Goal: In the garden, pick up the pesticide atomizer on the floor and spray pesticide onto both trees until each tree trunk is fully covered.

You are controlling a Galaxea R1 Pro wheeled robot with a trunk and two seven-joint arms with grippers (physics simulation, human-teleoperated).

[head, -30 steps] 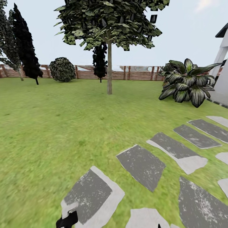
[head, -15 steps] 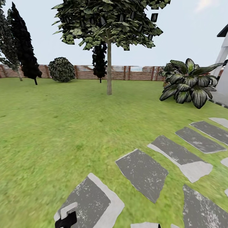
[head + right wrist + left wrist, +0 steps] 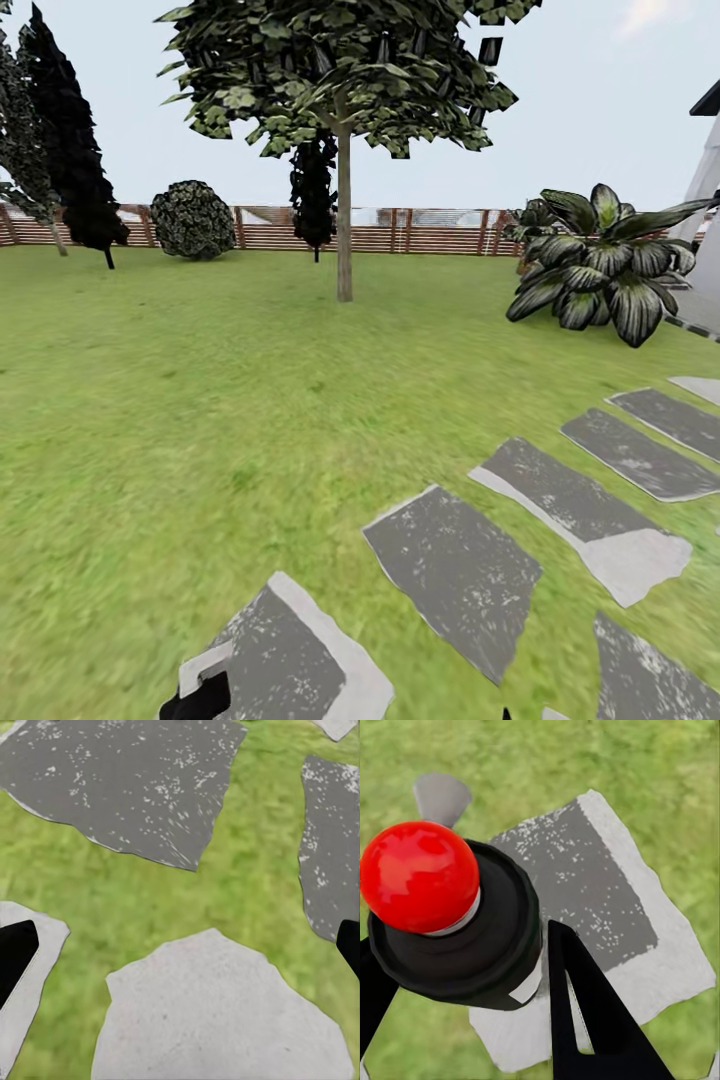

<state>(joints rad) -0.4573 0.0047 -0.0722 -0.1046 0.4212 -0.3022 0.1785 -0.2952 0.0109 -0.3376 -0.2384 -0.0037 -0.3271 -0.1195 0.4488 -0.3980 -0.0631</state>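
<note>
1. What I take to be the pesticide atomizer [image 3: 450, 915], a dark round body with a red ball and a pale grey piece, sits pinched in the left end effector [image 3: 461, 937]. Pick-up looks done.
2. The right end effector [image 3: 180, 949] is spread wide and empty above the stepping stones [image 3: 225, 1020].
3. One tree [image 3: 340, 60] stands well ahead across the lawn [image 3: 150, 400]. Its trunk [image 3: 344, 230] shows no white specks from here.
4. Left to do: approaching and spraying both trunks.
</note>
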